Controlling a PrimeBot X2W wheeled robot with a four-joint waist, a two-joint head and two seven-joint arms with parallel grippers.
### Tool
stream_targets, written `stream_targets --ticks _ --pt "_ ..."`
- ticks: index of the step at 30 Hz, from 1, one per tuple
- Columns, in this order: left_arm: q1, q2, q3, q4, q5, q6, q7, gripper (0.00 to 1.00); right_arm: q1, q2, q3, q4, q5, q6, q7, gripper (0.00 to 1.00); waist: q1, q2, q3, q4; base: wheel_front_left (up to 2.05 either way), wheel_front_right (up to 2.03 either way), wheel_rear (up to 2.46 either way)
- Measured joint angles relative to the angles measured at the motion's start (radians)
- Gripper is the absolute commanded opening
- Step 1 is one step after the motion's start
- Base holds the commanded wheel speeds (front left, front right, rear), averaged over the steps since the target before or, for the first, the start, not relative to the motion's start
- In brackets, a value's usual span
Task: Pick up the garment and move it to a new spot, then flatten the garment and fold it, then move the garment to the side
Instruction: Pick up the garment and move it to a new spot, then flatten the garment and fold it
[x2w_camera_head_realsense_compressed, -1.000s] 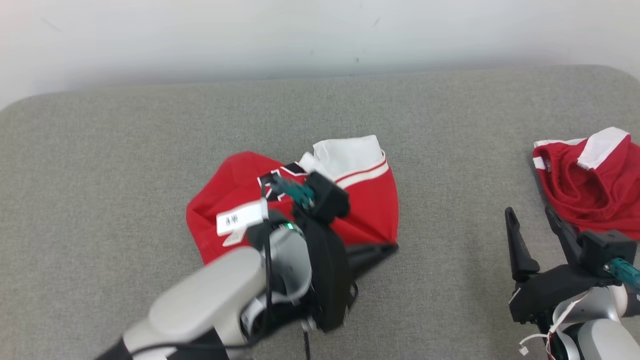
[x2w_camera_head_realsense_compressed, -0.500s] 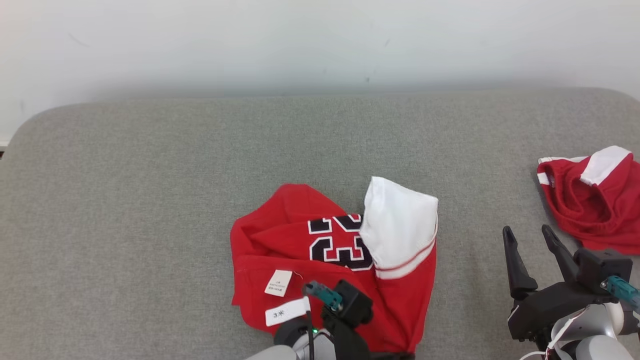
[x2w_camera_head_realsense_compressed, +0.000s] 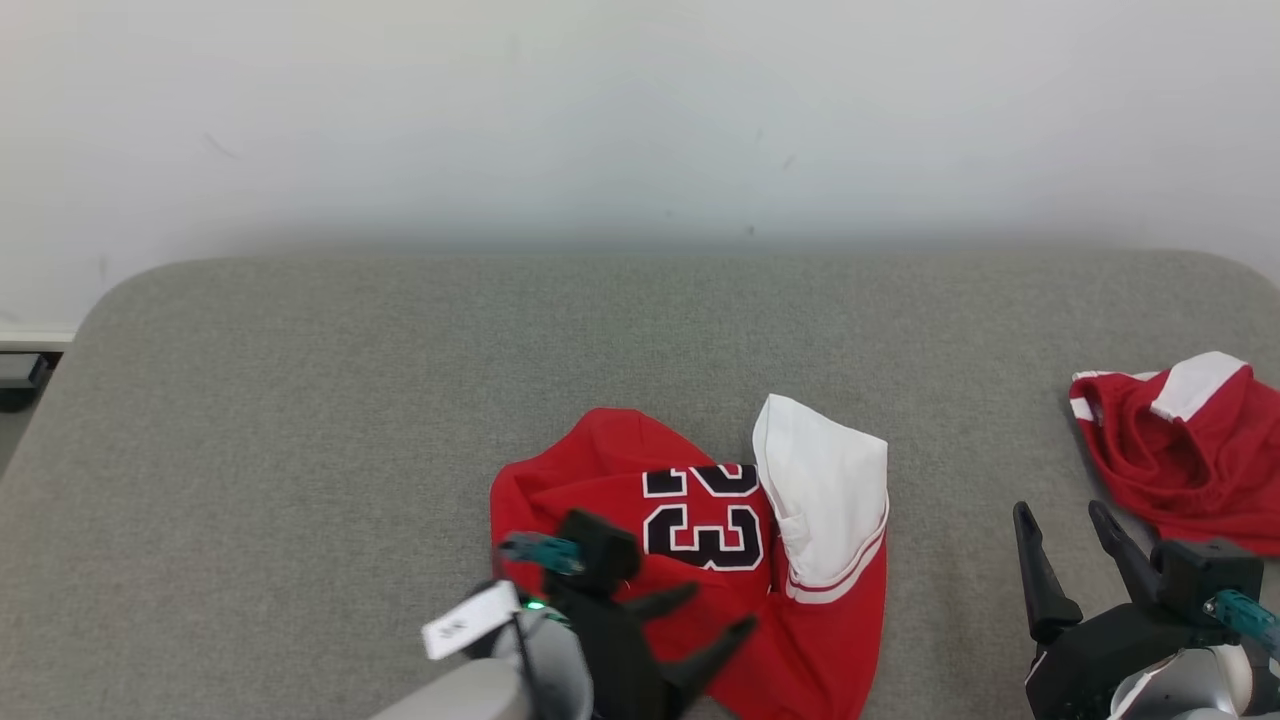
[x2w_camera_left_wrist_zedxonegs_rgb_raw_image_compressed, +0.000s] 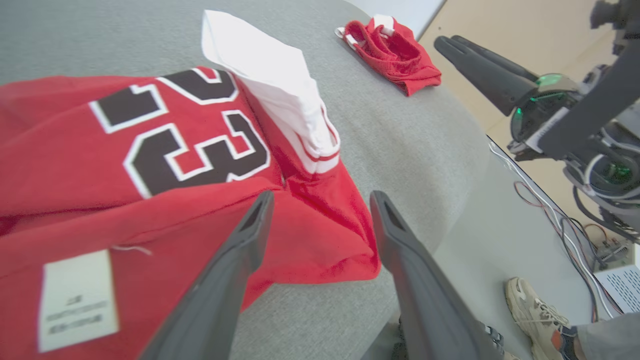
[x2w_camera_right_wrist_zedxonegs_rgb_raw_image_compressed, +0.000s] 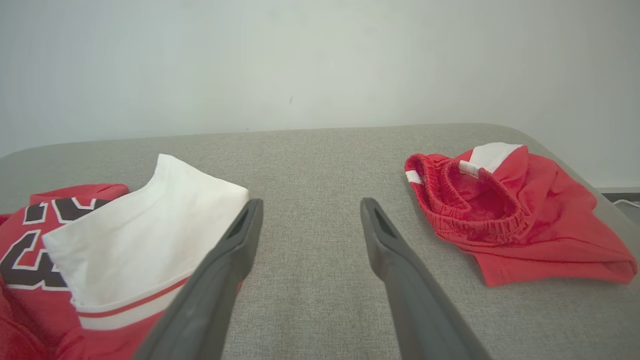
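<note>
The garment (x2w_camera_head_realsense_compressed: 600, 470) is a red jersey with a black "23" and a white panel folded over its right side. It lies crumpled on the grey padded surface (x2w_camera_head_realsense_compressed: 300, 400), near the front edge. My left gripper (x2w_camera_head_realsense_compressed: 718, 610) hovers open over the garment's near edge, with nothing between its fingers. In the left wrist view, the left gripper (x2w_camera_left_wrist_zedxonegs_rgb_raw_image_compressed: 321, 200) points across the garment (x2w_camera_left_wrist_zedxonegs_rgb_raw_image_compressed: 75, 150) and its white label. My right gripper (x2w_camera_head_realsense_compressed: 1058, 512) stands open at the lower right, apart from the cloth. In the right wrist view, the right gripper (x2w_camera_right_wrist_zedxonegs_rgb_raw_image_compressed: 311, 205) is just right of the garment (x2w_camera_right_wrist_zedxonegs_rgb_raw_image_compressed: 140, 240).
A second red and white garment (x2w_camera_head_realsense_compressed: 1190, 460) lies bunched at the right edge of the surface, seen as a heap (x2w_camera_right_wrist_zedxonegs_rgb_raw_image_compressed: 525, 210) in the right wrist view. A pale wall stands behind. A person's shoe (x2w_camera_left_wrist_zedxonegs_rgb_raw_image_compressed: 535, 305) and cables are on the floor beside the surface.
My left gripper has opened and let go of the garment, which now lies with the "23" showing. The head camera has tilted, shifting the whole view. The right gripper stays open.
</note>
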Motion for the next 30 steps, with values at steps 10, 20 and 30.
stream_targets --ticks 10,20,30 --pt "0.063 0.168 0.113 0.055 -0.008 0.104 -0.089 1.00 0.017 0.006 0.018 -0.007 0.008 0.013 -0.007 1.00 0.0000 -0.0001 -0.032 0.022 0.00 0.00 0.00" --pt "0.080 0.161 0.142 0.072 0.015 0.145 -0.171 1.00 -0.149 0.023 0.117 0.037 0.007 0.066 0.067 1.00 0.0002 0.0000 -0.001 0.035 0.00 0.00 0.00" --pt "0.081 0.136 0.167 0.081 0.046 0.161 -0.235 1.00 -0.354 0.013 0.152 0.226 0.009 0.113 0.217 1.00 0.0002 0.0001 0.016 0.095 0.00 0.00 0.00"
